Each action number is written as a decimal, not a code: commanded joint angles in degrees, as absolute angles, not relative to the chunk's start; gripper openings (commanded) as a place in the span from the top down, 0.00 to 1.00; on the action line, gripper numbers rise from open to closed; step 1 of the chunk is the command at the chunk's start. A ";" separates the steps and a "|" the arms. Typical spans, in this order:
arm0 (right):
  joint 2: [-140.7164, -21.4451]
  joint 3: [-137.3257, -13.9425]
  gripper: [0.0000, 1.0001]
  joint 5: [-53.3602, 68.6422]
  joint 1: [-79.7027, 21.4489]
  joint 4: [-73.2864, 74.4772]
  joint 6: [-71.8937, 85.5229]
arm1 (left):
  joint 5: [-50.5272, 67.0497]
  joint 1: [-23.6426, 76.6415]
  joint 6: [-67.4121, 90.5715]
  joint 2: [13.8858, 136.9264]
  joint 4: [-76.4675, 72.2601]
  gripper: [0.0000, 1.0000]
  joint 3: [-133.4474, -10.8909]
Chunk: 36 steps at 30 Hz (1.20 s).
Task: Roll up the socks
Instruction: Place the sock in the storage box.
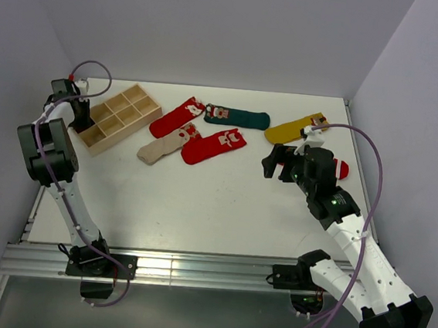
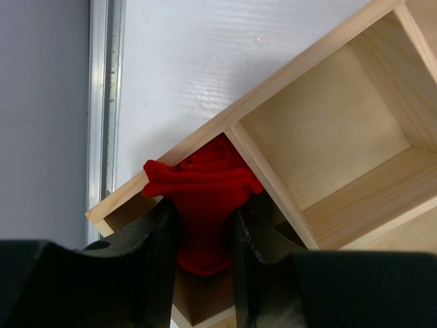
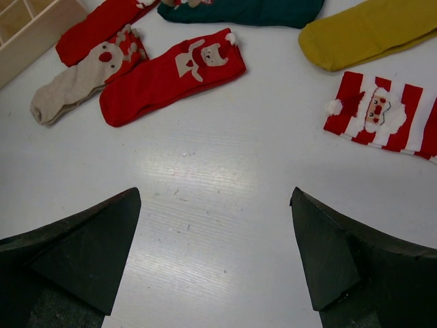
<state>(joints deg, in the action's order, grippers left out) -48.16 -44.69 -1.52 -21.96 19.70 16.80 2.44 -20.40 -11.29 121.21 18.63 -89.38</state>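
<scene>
The left gripper [image 2: 203,229] pinches a rolled red sock [image 2: 205,186] at the wooden tray's [image 2: 321,63] corner compartment, where catching the divider [image 2: 273,188] may unroll it, while the right gripper [image 3: 215,232] hangs spread and empty.

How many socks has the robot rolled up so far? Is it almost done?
Not nearly. Nothing finished shows yet. In hand: the left pincer grips a bunched red sock in the tray's corner compartment. Left: six socks lie flat on the table: far red sock, near red sock, beige sock, green sock, yellow sock, striped sock. The right pincer hangs open and empty.
</scene>
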 commanded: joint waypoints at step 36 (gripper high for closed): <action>-45.53 -43.16 0.02 -1.94 -21.80 15.91 15.38 | 3.25 -19.51 -5.01 115.84 23.21 0.41 -92.20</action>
